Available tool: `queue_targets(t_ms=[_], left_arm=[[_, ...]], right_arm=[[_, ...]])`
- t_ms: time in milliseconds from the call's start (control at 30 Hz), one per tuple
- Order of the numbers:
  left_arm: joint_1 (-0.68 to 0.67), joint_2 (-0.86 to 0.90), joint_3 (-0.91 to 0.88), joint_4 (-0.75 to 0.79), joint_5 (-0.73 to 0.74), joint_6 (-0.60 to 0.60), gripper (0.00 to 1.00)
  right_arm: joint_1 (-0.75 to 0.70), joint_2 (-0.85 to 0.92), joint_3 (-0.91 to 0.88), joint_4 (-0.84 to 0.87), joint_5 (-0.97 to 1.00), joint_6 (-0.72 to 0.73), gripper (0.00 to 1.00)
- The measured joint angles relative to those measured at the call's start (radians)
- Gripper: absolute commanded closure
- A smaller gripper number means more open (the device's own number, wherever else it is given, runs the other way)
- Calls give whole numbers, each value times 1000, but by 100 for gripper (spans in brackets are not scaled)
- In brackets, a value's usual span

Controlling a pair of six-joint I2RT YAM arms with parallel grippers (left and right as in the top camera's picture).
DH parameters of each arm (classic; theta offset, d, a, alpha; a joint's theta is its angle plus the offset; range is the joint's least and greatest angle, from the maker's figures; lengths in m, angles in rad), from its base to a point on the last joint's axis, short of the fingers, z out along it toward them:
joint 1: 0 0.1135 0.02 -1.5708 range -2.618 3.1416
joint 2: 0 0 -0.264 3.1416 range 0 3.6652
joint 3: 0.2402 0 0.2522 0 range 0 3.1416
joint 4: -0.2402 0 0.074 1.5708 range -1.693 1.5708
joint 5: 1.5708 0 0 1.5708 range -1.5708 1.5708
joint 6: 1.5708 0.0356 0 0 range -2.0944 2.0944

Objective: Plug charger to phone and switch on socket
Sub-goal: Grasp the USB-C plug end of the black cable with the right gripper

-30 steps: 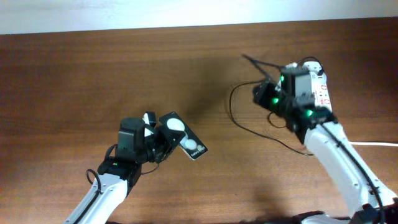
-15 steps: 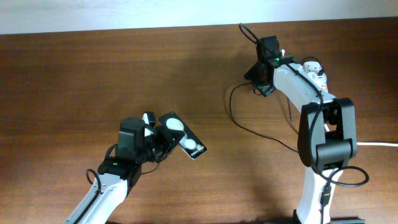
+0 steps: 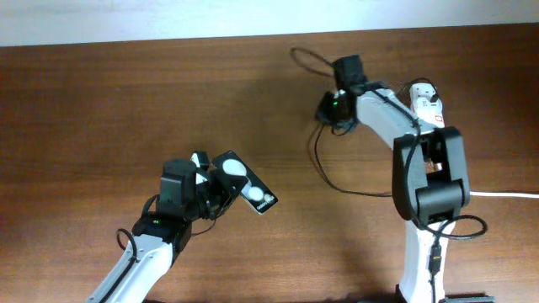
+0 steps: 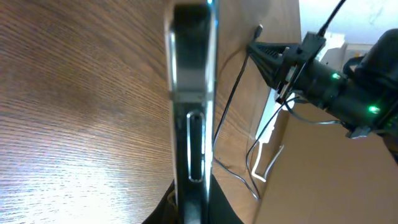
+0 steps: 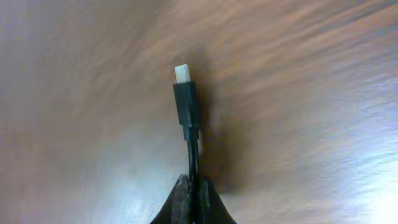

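Left gripper (image 3: 212, 182) sat left of centre, toward the near edge of the table (image 3: 101, 101), fingers pinched on the phone (image 3: 246, 190). The phone stuck out to the gripper's right, tilted, two white spots facing up. Left wrist view showed the phone (image 4: 192, 93) edge-on, running straight out from between the fingers. Can't tell if its lower end touched the wood.

Right of centre near the far edge, the right gripper (image 3: 327, 109) was clamped on the charger (image 3: 317, 156), well apart from the phone. Right wrist view: fingertips (image 5: 184, 198) pressed together on the thin black cable, with the connector tip (image 5: 185, 93) poking out just past them, above the wood. Overhead, the cable trailed down toward the middle and off rightward under the arm.

The socket (image 3: 431, 106) lay toward the far right corner, partly hidden by the right arm. Its white cord (image 3: 505, 195) ran to the right edge.
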Motion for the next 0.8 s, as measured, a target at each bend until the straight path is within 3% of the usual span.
queue_targets(t_ms=[100,200,267,300,333,500,567,700,800], left_arm=[[0,0,0,-18,-6,0,100],[0,0,0,-38,-6,0,100],[0,0,0,-41,-6,0,100],[0,0,0,-41,-6,0,99],[0,0,0,-42,-6,0,99],[0,0,0,-42,-14,0,100],[0,0,0,-46,-18,0,100],[0,0,0,-47,-22,0,100],[0,0,0,-48,-22,0,100]], right_arm=[[96,-8,21,-200,-15,-137,92],[150,-14,23,-319,-2,-180,58],[149,-19,24,-325,66,-193,44],[149,-19,24,-317,119,-201,12],[149,-19,24,-307,167,-224,1],[145,-19,24,-294,200,-283,1],[145,-19,24,-292,196,-289,24],[161,-19,24,-314,179,-263,33],[200,-19,24,-315,177,-247,46]])
